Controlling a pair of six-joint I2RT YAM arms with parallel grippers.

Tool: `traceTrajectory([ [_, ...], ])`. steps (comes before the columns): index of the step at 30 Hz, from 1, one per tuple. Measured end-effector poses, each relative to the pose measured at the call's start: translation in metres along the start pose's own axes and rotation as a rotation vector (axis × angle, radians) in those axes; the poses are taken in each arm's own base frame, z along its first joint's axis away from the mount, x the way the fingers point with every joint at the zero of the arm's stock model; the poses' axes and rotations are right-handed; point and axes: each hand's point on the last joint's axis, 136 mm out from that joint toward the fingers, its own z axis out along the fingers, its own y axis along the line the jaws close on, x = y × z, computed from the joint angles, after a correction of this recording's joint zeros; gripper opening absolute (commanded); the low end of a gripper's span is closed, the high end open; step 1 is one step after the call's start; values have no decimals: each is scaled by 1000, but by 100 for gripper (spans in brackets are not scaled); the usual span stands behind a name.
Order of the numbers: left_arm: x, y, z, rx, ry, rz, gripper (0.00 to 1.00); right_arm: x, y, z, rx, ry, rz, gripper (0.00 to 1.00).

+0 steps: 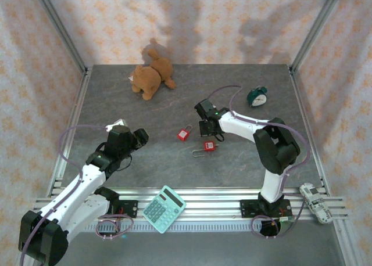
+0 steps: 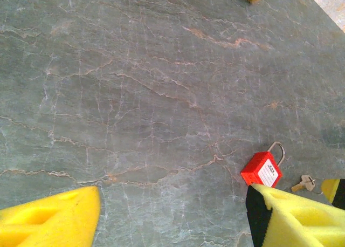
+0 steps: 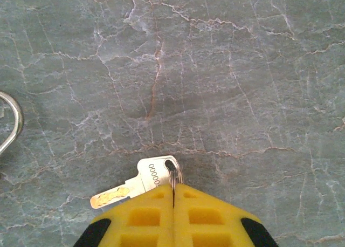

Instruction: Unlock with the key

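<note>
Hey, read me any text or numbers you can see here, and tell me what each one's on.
"0000" stamped on the key; further digits hidden behind the right gripper.
White label on the red padlock: too blurred to read.
Keys of the calculator: too small to read.

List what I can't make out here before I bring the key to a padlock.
Key number, right wrist view: last digits covered by the right gripper.
Shackle, right wrist view: cut off by the left edge, its body out of frame.
Padlock label, left wrist view: print too small to read.
Its keyhole: cannot be made out there.
</note>
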Motion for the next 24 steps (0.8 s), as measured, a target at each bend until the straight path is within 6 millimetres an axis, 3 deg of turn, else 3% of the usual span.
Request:
traceTrajectory([
  [6,1,-1,1,8,3,2,70,0,1,-3,-8,0,-2,0],
  [10,10,-17,1,57,33,79,71,-10,2,-30,-48,-53,10,0],
  [17,25,-86,-11,202,-12,378,66,-42,1,-119,-155,-247,48,0],
  [21,37,-128,-13,318,-137,580,63,-47,1,-151,-206,-294,54,0],
  [24,58,-151,-10,425,-228,750,70,-45,2,-171,-253,-310,57,0],
])
